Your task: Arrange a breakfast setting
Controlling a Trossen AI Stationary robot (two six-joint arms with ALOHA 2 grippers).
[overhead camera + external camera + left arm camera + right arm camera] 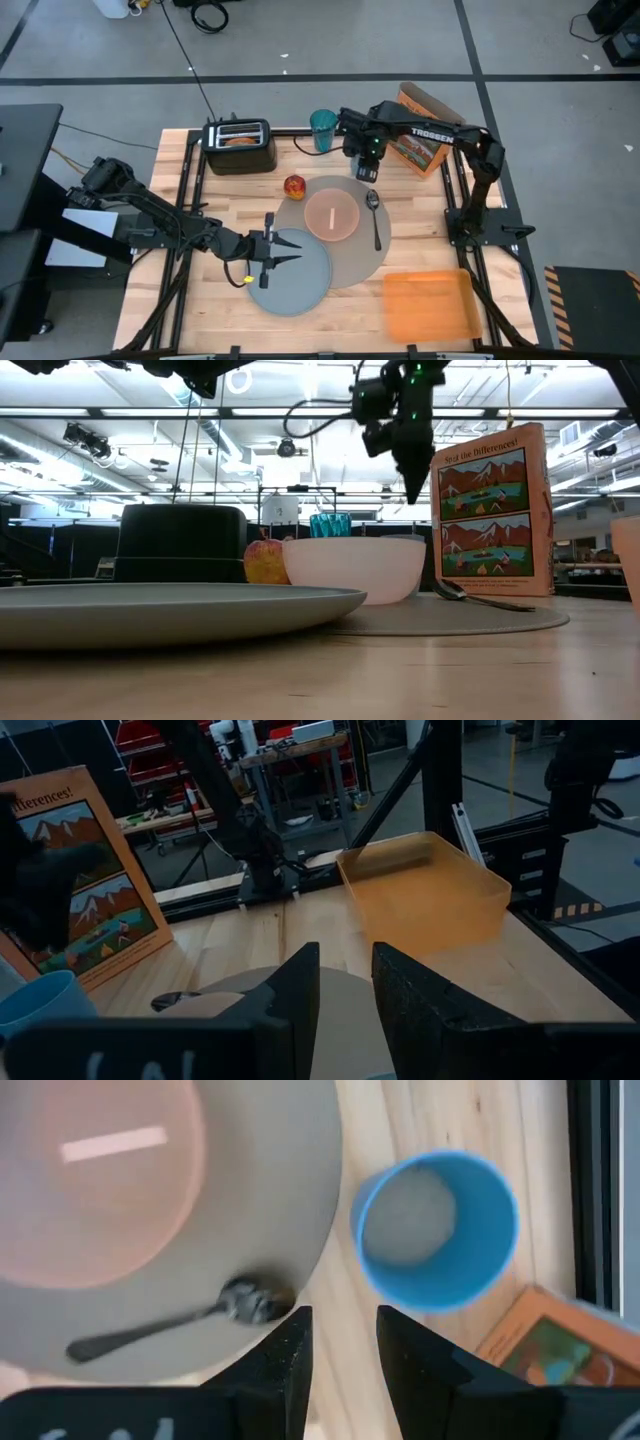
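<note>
Wooden counter (215,325) on a black frame, workshop floor around it. Tan mat (368,262) sits centre, carrying the pink bowl (331,216) and, just beside it, the metal spoon (375,215). Grey-blue plate (295,280) overlaps the mat's near-left edge. Apple (294,186) rests at the mat's far-left rim, near the black toaster (239,147), whose slot seems to hold the toast ring. Cereal box (423,128) stands at the far right. Orange tray (428,305) lies near right, apart from the setting.

Right claw (362,172) hangs raised over the mat's far edge, fingers slightly parted, empty; the light-blue cup (435,1230) stands below, just off the mat, next to the box. Left claw (272,254) hovers over the plate, fingers slightly apart, holding nothing.

Judgement: mat, bowl and spoon are placed; cup step in hand. Next move likely calls for lowering the right claw around the cup's rim without tipping it.
</note>
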